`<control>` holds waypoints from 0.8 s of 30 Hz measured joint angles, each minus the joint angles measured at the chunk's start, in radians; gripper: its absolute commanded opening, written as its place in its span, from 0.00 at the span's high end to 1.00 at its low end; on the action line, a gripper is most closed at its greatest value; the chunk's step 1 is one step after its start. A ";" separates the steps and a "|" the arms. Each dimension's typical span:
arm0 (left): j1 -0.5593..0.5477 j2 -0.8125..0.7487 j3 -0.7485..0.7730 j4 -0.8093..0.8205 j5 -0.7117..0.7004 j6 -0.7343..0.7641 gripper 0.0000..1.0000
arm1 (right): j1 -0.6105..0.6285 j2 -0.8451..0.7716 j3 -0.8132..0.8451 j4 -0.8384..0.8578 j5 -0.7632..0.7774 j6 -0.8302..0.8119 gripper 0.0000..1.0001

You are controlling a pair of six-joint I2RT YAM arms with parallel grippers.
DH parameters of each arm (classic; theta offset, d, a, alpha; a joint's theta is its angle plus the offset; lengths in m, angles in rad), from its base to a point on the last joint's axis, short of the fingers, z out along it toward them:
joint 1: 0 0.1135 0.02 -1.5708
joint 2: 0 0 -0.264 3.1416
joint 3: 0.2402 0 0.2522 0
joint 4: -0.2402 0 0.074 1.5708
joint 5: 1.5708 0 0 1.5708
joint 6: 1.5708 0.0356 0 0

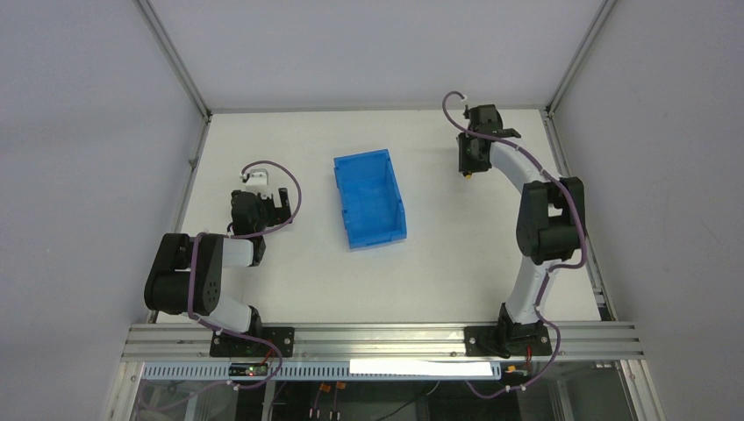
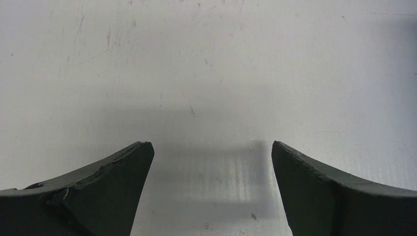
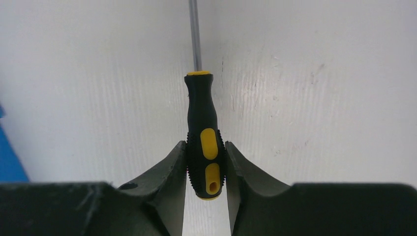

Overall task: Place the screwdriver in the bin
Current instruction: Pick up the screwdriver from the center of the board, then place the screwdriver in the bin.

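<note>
**One hand loaded, one idle: the screwdriver gripped, well short of the bin**

Overhead view: the right hand [image 1: 469, 168] hangs over the far right part of the white surface [image 1: 456, 263]. The blue storage bin [image 1: 375, 235] stands near the middle, well apart from that hand and to its left. Nothing is visible inside the bin.

Right wrist view: the right hand's two fingers [image 3: 167, 167] are pinched on the lower handle of the screwdriver [image 3: 201, 108], one pad on each ribbed black flank, just beside the yellow inserts. The thin shaft runs straight away from the hand and out of the top of the view. Whether its tip touches the surface cannot be told. A sliver of blue at the left edge is probably the bin.

Left wrist view: the left hand [image 2: 211, 147] is spread wide over bare, scuffed surface and holds nothing. It sits near the left side, clear of the bin.

Judged step: carrying the tool to the bin.

- Raise the hand first, so the long shaft clears the tall walls.
- Travel left until the hand is over the bin floor, not the rim.
- Line the shaft up with the bin's long axis.
- Lower the tool before letting go, so it neither bounces out nor tips the bin.
</note>
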 measured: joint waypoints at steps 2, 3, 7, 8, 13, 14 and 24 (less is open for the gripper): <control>0.000 0.000 0.000 0.000 0.000 0.000 0.00 | 0.000 -0.053 0.011 -0.023 0.000 0.000 0.85; 0.000 0.000 0.000 0.000 0.000 0.000 0.00 | 0.000 -0.082 0.021 -0.034 0.000 0.000 0.85; 0.000 0.000 0.000 0.000 0.000 0.000 0.00 | 0.000 -0.179 0.087 -0.082 0.000 0.000 0.86; 0.000 0.000 0.000 0.000 0.000 0.000 0.00 | 0.000 -0.196 0.105 -0.095 -0.001 0.000 0.86; 0.000 0.000 0.000 0.000 0.000 0.000 0.00 | 0.000 -0.282 0.217 -0.177 -0.008 0.000 0.87; 0.000 0.000 0.000 0.000 0.000 0.000 0.00 | 0.000 -0.297 0.240 -0.194 -0.010 0.000 0.87; 0.000 0.000 0.000 0.000 0.000 0.000 0.00 | 0.007 -0.393 0.348 -0.293 -0.023 0.002 0.90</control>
